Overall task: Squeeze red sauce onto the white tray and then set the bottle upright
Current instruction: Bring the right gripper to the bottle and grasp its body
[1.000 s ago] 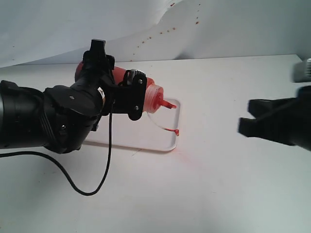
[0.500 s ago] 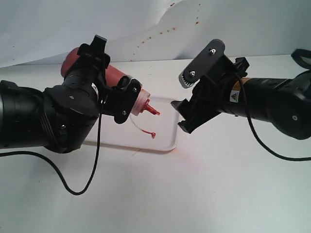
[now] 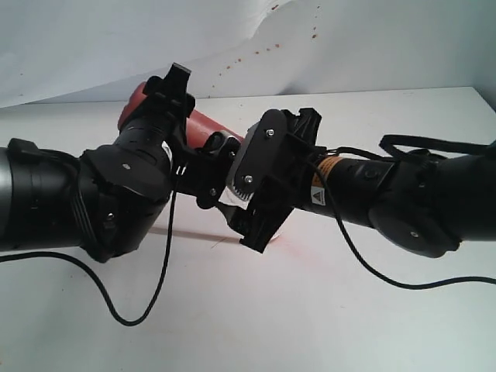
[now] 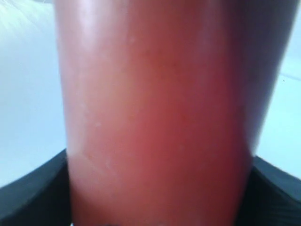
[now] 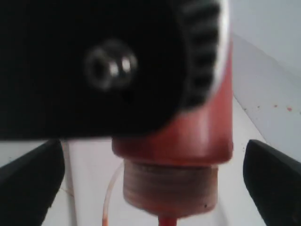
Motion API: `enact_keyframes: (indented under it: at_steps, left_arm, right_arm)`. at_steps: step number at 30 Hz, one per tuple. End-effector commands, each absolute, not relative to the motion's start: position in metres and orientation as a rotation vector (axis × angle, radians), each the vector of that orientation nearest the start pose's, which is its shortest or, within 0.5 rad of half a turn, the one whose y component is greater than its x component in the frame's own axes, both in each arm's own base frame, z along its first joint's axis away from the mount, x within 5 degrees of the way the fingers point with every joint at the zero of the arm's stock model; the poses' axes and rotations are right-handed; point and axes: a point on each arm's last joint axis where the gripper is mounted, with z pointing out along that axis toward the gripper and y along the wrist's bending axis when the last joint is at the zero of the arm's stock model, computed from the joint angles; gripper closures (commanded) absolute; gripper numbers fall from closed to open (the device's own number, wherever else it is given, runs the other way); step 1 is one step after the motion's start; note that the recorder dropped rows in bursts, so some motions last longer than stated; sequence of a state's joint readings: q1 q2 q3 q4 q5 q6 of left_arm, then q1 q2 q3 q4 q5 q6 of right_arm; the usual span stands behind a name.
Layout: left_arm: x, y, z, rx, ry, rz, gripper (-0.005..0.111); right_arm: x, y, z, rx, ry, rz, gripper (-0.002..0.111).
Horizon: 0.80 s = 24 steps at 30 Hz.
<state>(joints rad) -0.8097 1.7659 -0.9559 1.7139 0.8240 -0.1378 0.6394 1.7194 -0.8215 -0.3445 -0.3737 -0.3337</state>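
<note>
Bottle (image 3: 203, 124) is up off the table, pinched across its body by your left claw (image 3: 203, 164). In the outside view it's tilted, with the base pointing to about 10 o'clock and the nozzle end down toward 4. Your left wrist cam is pretty much wall-to-wall red sauce (image 4: 155, 117) seen through the plastic, with black fingers (image 4: 33, 195) hugging either side.

Your right claw (image 5: 153, 181) sits across the middle, spread wide around the threaded neck (image 5: 169, 188), and both fingertips are well clear of it. From outside it blocks the nozzle tip.

Tray (image 3: 200, 230) is under both arms, with only a strip of its near edge peeking out at 6 o'clock from the bottle. Red specks (image 3: 263, 51) dot the backdrop up at 12.
</note>
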Motion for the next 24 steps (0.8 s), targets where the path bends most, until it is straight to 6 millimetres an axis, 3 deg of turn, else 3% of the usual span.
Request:
enact_keyframes:
  at_steps: [1, 10, 15, 24]
  left_arm:
    - [0.283, -0.211, 0.220, 1.839, 1.188, 1.360, 0.107]
    - [0.277, -0.212, 0.227, 1.812, 1.200, 1.350, 0.107]
    - [0.276, -0.210, 0.235, 1.787, 1.206, 1.345, 0.107]
    - [0.272, -0.205, 0.227, 1.862, 1.188, 1.372, 0.107]
  right_arm:
    - [0.275, 0.224, 0.191, -1.274, 1.500, 0.137, 0.015]
    - [0.276, 0.229, 0.201, -1.209, 1.389, 0.182, 0.015]
    - [0.277, 0.228, 0.201, -1.192, 1.406, 0.190, 0.015]
    - [0.277, 0.227, 0.200, -1.088, 1.514, 0.299, 0.015]
